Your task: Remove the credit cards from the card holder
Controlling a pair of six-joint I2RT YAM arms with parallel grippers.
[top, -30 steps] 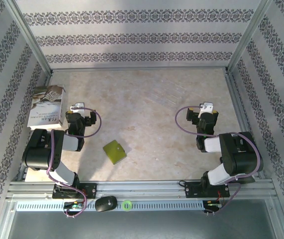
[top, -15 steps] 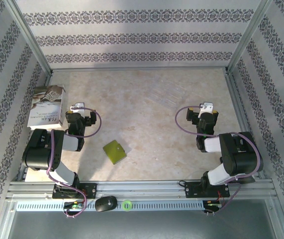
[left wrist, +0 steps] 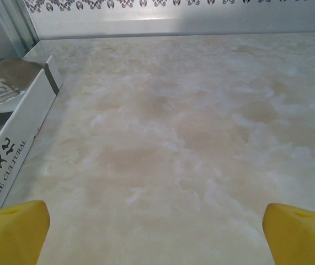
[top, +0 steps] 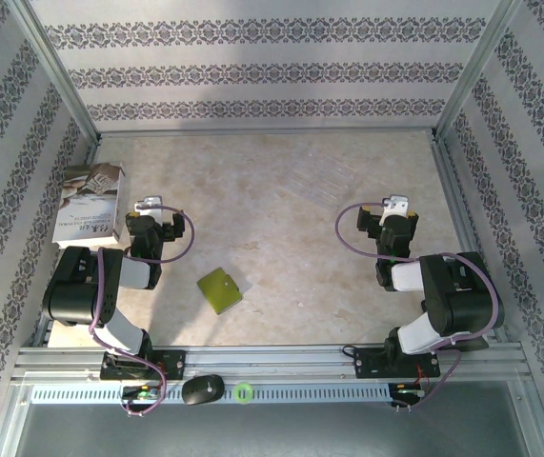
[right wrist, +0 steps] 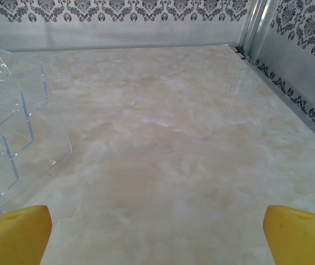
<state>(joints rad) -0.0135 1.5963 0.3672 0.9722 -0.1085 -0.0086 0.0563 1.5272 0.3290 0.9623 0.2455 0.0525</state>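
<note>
- Nothing moved since a second ago: card holder (top: pixel 219 289) lies closed on table (top: pixel 281 190), between the arms.
- Both spread wide, empty: left end effector (left wrist: pixel 157 226), right end effector (right wrist: pixel 157 226).

A white-grey book (top: pixel 89 203) lies at the left edge of the beige marbled table (top: pixel 281 152), close to the left wall; from the left wrist its spine shows dark print. A clear plastic piece with divided compartments (right wrist: pixel 14 127) stands upright on the far right part of the table, faint from above. On the metal rail (top: pixel 348 390) along the near edge, a black oval object (top: pixel 202 388) sits just beside a small green ring (top: pixel 243 390).
</note>
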